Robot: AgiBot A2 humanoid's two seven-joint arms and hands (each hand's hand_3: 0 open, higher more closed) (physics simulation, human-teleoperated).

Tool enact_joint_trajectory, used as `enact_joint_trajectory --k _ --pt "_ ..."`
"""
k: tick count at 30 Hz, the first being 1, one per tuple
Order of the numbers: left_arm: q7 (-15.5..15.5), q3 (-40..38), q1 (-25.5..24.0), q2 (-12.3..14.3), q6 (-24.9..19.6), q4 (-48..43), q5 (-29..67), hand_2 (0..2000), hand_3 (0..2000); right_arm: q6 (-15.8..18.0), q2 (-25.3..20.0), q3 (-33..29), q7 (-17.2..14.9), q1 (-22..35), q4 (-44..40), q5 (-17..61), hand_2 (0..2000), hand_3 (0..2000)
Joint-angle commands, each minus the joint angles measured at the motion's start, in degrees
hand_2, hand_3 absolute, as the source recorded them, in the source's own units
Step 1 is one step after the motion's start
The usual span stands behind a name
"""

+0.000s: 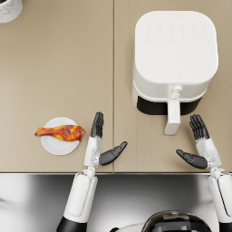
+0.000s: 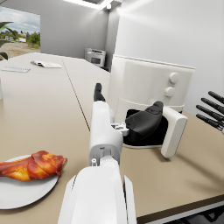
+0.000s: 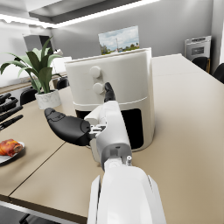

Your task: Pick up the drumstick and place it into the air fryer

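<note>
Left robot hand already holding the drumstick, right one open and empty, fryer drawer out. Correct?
Not quite. The left robot hand holds nothing: it is open beside the plate, and the drumstick lies on that plate, as the head view shows. The right robot hand is open and empty, and the air fryer drawer is closed.

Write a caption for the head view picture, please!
Open hands wait between drumstick plate and air fryer.
</note>
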Motion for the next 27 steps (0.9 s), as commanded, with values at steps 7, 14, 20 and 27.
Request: enact_joint_trajectory --k 7,14,20,27 --pt "0.0 0.0 0.0 0.0 0.0 0.0 0.0 0 0 0.0 0.0 0.0 0.0 0.0 0.0 0.0 0 0" --pt "0.0 0.0 0.0 0.0 0.0 0.0 0.0 0 0 0.0 0.0 0.0 0.0 0.0 0.0 0.0 0 0" --pt "0.0 0.0 0.0 0.0 0.0 0.0 0.0 0 0 0.0 0.0 0.0 0.0 0.0 0.0 0.0 0 0" --pt "-1.6 0.3 0.4 0.4 -1.6 -0.4 0.0 0 0 0.0 -0.1 1.7 0.0 0.1 -0.9 0.0 0 0"
